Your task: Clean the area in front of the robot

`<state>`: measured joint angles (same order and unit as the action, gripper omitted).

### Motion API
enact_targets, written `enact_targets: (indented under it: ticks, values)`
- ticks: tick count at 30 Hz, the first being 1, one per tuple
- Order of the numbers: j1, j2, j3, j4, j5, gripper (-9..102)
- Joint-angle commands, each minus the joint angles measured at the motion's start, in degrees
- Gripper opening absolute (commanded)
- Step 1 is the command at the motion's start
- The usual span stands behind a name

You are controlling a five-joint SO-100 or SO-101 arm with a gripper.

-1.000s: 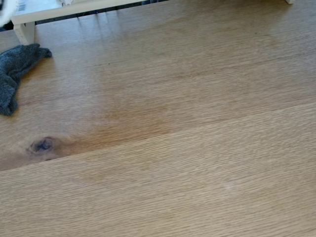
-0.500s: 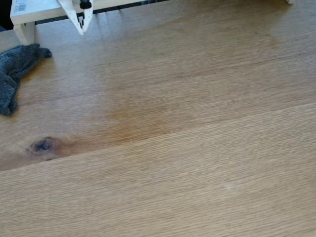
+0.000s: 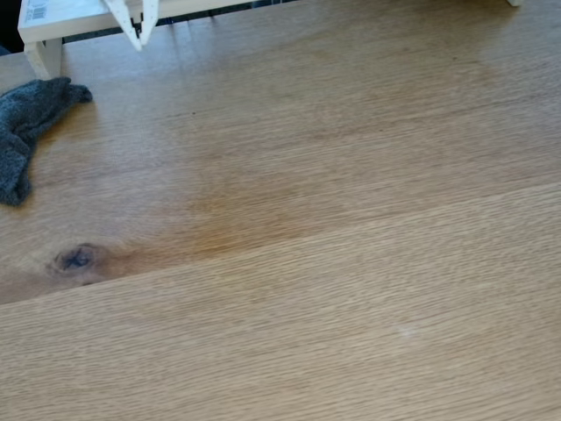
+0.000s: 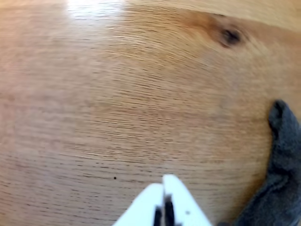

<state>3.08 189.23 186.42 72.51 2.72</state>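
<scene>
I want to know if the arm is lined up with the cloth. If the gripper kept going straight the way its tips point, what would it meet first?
Probably bare tabletop. In the wrist view the gripper, fingertips together, points at open wood grain; the grey cloth lies off to the right, outside that line. Depth is unclear.

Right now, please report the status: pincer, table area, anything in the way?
Pincer shut, empty, above the table. Stained area not wiped. Grey cloth lies apart on the table, untouched. Nothing in the way.

The gripper (image 3: 138,37) is being cropped by the fixed view's top edge; the grey cloth (image 3: 24,132) is being cut off at the left, and blurred in the wrist view (image 4: 277,188).
</scene>
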Motion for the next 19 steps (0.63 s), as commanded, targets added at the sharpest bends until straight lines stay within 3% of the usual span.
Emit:
enact_targets:
  ticks: [1, 19]
  values:
    - [0.53, 0.09, 5.27, 0.0, 0.18, 3]
    - [0.53, 0.09, 5.27, 0.0, 0.18, 0]
